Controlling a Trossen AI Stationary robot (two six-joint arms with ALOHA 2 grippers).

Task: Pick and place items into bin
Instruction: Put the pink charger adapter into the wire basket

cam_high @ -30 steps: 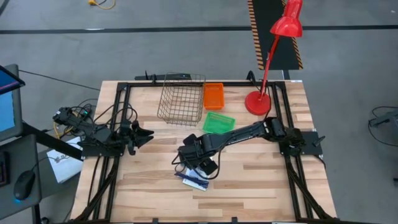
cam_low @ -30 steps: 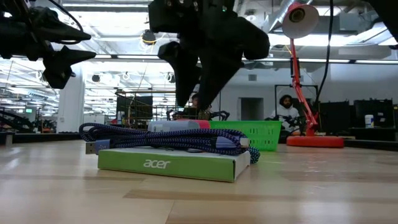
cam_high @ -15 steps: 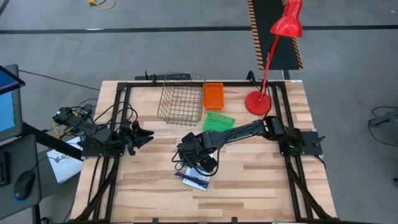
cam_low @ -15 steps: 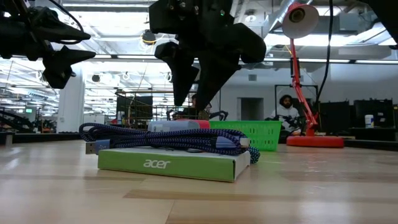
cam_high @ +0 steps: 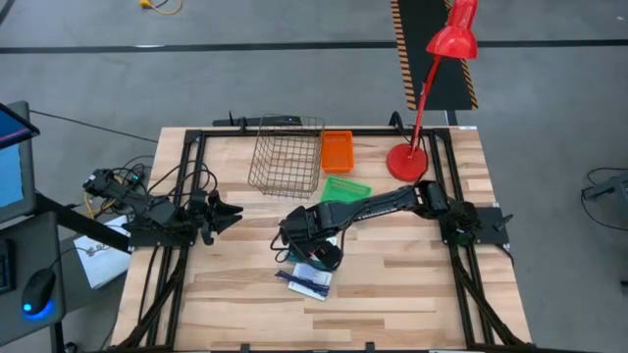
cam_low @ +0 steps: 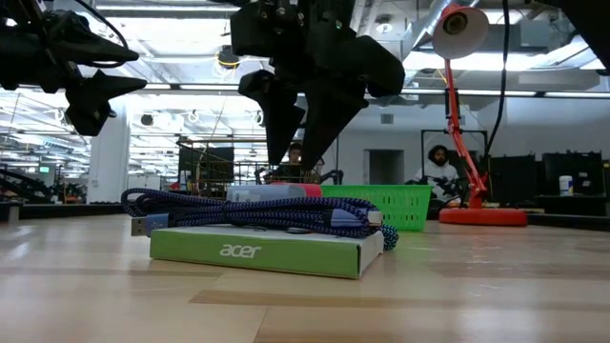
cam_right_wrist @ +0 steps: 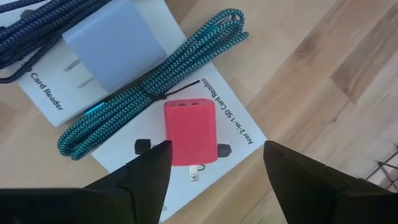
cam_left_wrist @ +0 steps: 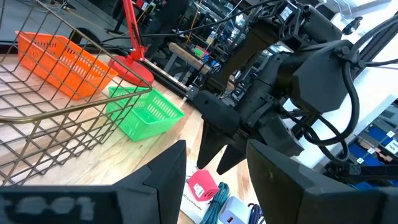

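The items lie in a pile [cam_high: 306,281] near the table's middle. White printed packets [cam_right_wrist: 233,134] lie at the bottom. On them rest a pink cube [cam_right_wrist: 189,132], a lilac cube [cam_right_wrist: 112,46], a bundled teal cord [cam_right_wrist: 149,87] and a dark blue cord [cam_right_wrist: 37,25]. My right gripper [cam_right_wrist: 216,149] hangs open above the pile, pointing down, its fingers either side of the pink cube and clear of it. The low view shows that gripper [cam_low: 291,157] well above the blue cord [cam_low: 257,205]. My left gripper [cam_left_wrist: 214,180] waits open at the table's left side [cam_high: 231,214].
A wire basket [cam_high: 287,157], an orange bin [cam_high: 337,151] and a green bin [cam_high: 344,192] stand toward the far edge, beyond the pile. A red desk lamp [cam_high: 407,162] stands at the far right. Bare wood lies to the pile's right and near side. People sit in the room behind.
My right gripper has barely moved above the pile, still open and pointing down. The items have not moved.
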